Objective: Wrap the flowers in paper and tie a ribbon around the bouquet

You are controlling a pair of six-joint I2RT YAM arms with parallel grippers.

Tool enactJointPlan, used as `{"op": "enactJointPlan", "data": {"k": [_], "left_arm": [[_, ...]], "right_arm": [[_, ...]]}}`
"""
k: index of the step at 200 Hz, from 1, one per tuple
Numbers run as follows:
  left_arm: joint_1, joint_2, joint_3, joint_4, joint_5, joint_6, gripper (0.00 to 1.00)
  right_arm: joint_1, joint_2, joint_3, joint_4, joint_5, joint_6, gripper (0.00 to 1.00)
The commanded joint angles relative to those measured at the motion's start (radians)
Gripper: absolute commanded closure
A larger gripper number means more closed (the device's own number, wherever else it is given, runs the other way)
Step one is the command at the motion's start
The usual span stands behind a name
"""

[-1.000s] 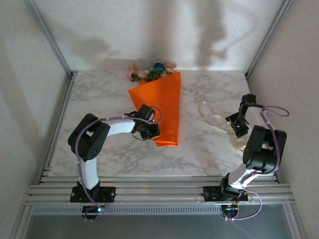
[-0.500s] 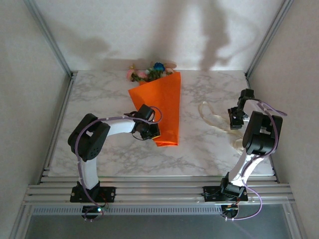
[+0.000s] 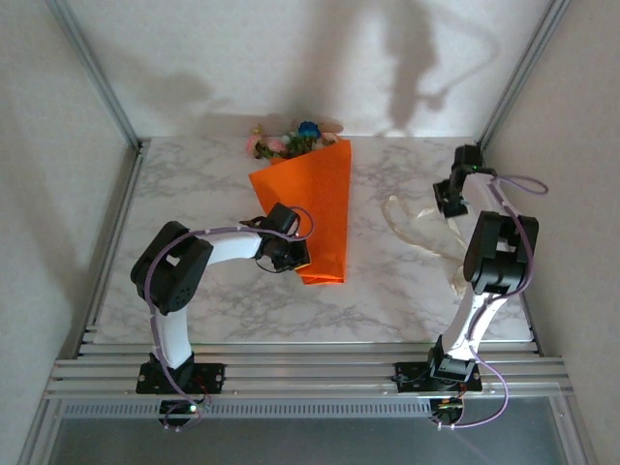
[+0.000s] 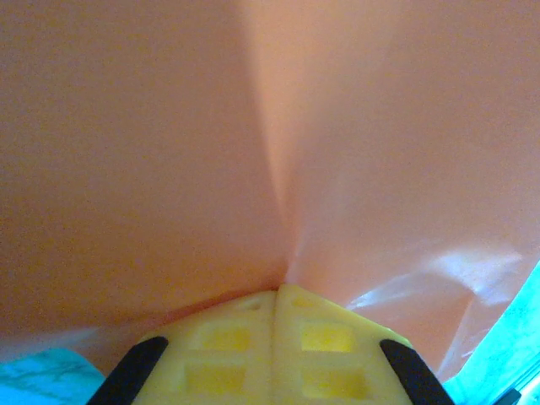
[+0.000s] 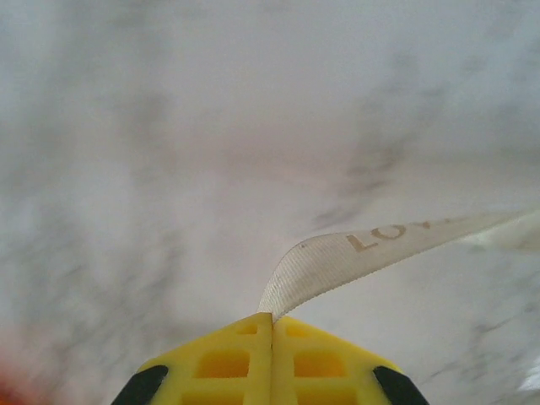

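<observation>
- The right gripper (image 5: 272, 317) is pinched shut on one end of the thin cream-white cloth ribbon (image 5: 363, 253), towards the marble table's (image 3: 194, 194) far right corner
- The left gripper (image 4: 277, 292) is pinched shut on the orange paper cone bouquet (image 3: 315, 203), which lies far-to-near, well left of the ribbon

A white marble-look tabletop (image 3: 203, 291) with grey veins lay beneath the left gripper (image 3: 296, 258) and the right gripper (image 3: 448, 201), running on past both to either side. Beyond the grippers, at the table's far edge, rose a plain pale wall (image 3: 291, 58) with soft grey shadows across it. An aluminium post (image 3: 97, 79) slanted up outward of the left gripper, a second post (image 3: 521, 73) outward of the right. Behind both grippers, along the near edge, ran slotted aluminium rails (image 3: 310, 373).
</observation>
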Motion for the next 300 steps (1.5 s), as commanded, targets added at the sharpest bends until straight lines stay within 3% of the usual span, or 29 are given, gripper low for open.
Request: {"op": "enactJointPlan", "data": {"k": [1,20,49,95,120,136,167,196,233,266,300], "left_arm": [[0.043,0.059,-0.057,-0.169,-0.213,0.002,0.95],[0.043,0.056,-0.053,-0.168,-0.214,0.004,0.95],[0.043,0.055,-0.049,-0.17,-0.217,0.008,0.95],[0.042,0.044,-0.046,-0.161,-0.215,0.014,0.95],[0.042,0.044,-0.04,-0.155,-0.206,0.019,0.95],[0.043,0.038,-0.041,-0.145,-0.197,0.021,0.95],[0.045,0.039,-0.049,-0.116,-0.156,0.024,0.95],[0.049,0.046,-0.038,-0.109,-0.119,0.041,0.95],[0.057,0.068,-0.025,-0.108,-0.09,0.059,0.95],[0.069,0.081,-0.021,-0.09,-0.054,0.069,0.95],[0.078,0.08,-0.021,-0.063,-0.003,0.076,0.95]], "right_arm": [[0.051,-0.145,0.08,0.065,0.066,-0.18,1.0],[0.075,-0.222,0.077,0.14,0.034,-0.251,1.0],[0.084,-0.343,0.015,0.3,-0.119,-0.311,1.0],[0.135,-0.539,-0.081,0.268,-0.2,-0.346,1.0],[0.237,-0.684,-0.219,0.218,-0.202,-0.426,1.0],[0.318,-0.779,-0.349,0.242,-0.277,-0.45,1.0],[0.559,-0.89,-0.569,0.283,-0.386,-0.434,1.0],[0.806,-0.844,-0.699,0.394,-0.462,-0.397,1.0],[1.064,-0.615,-0.688,0.493,-0.544,-0.437,1.0],[1.126,-0.422,-0.596,0.539,-0.59,-0.491,1.0],[1.125,-0.301,-0.506,0.535,-0.533,-0.548,1.0]]}}
